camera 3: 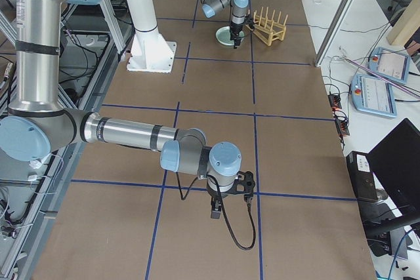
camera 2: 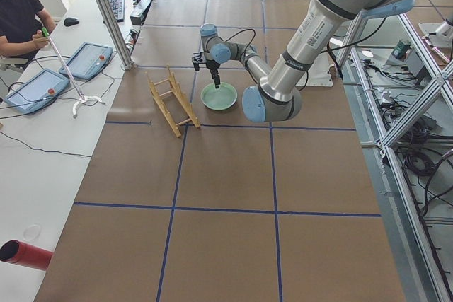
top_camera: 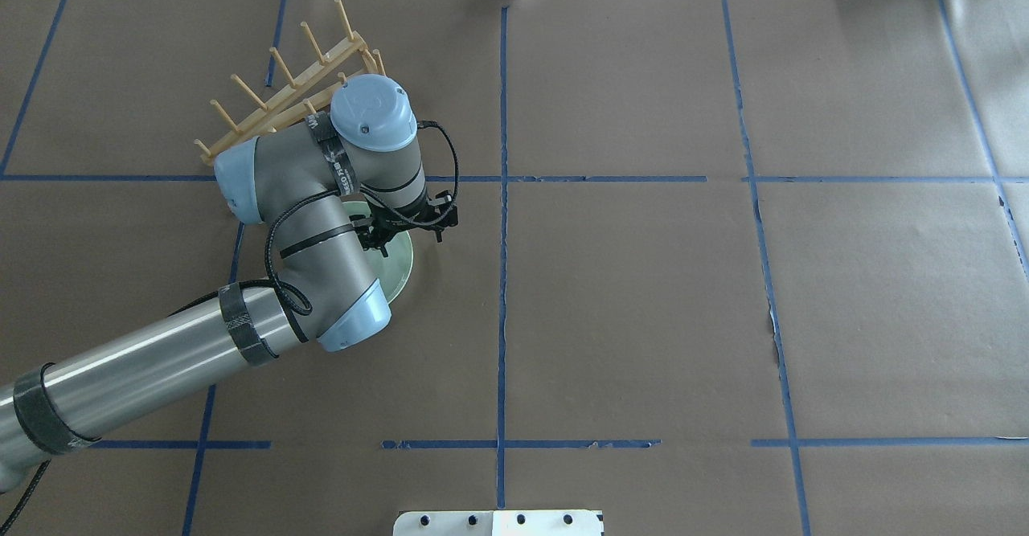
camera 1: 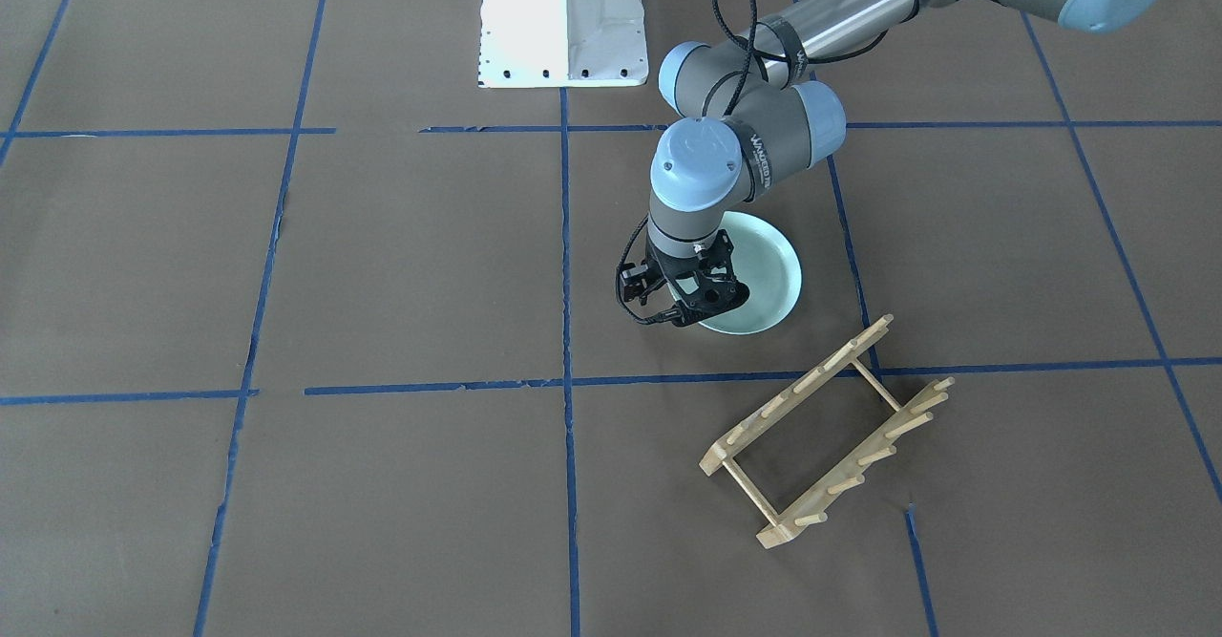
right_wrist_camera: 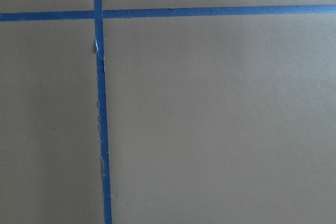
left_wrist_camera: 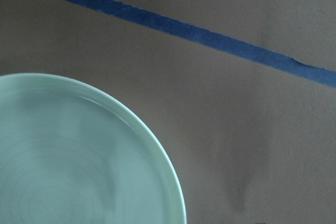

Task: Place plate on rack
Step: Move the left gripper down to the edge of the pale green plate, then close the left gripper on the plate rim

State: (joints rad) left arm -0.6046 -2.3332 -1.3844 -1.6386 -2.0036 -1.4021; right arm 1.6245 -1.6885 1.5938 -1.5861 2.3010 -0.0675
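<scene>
Broadly, the brown-papered counter (camera 1: 382, 265) is ruled into squares by blue tape lines (camera 1: 565, 265). The left arm (camera 1: 745, 131) reaches out over it with its wrist turned straight down. The right arm (camera 3: 131, 136) is bent low at the counter's other end, well apart from the task's things.

The rack (camera 1: 821, 432) stands on its two rails with the pegs pointing up. It sits beyond the left gripper (camera 1: 683, 305), away from the robot and off to the robot's left. Its long axis runs on a diagonal, the end farther from the gripper being the one closer to the robot. In the overhead view the arm's wrist covers that near end.

The plate (camera 1: 773, 284) lies flat and face up on the counter directly under the left gripper, apart from the rack. Between plate and rack lies bare paper crossed by one tape line. The left gripper hangs over the plate's rim on the robot's right, far side. The left wrist camera shows that rim curving across its lower left corner. This gripper's fingers are spread wide, but I cannot tell whether they touch the rim.

The right gripper (camera 3: 215, 211) points down over a tape crossing, and it is wide open.
</scene>
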